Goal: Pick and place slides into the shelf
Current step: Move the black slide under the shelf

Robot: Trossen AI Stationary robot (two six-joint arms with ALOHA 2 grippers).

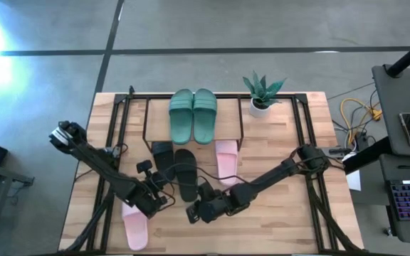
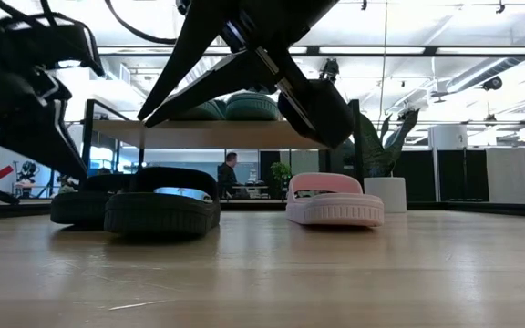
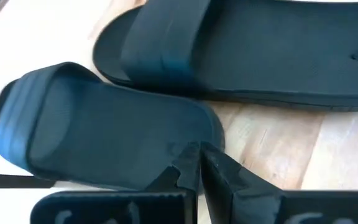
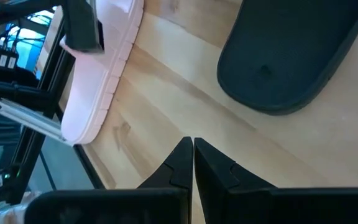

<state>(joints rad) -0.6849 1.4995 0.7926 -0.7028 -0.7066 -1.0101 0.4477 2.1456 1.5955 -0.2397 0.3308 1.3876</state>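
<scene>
The green pair lies on the shelf's wood top. Two black slides lie on the table in front of the shelf. One pink slide lies beside them, toe end under the shelf. The other pink slide lies near the front left. My left gripper is shut, its tips at the heel end of the left black slide. My right gripper is shut above bare table, near the heel of the right black slide. My left gripper's shut fingertips stand at the heel edge of the left black slide, slanting down at it from the table's near left. I cannot tell whether they touch it. The slide lies flat on the table.
A small potted plant stands at the far right of the shelf. The shelf's black rods frame the space under the board. Bare wood table spreads at the front right. The room with a person shows beyond in the low view.
</scene>
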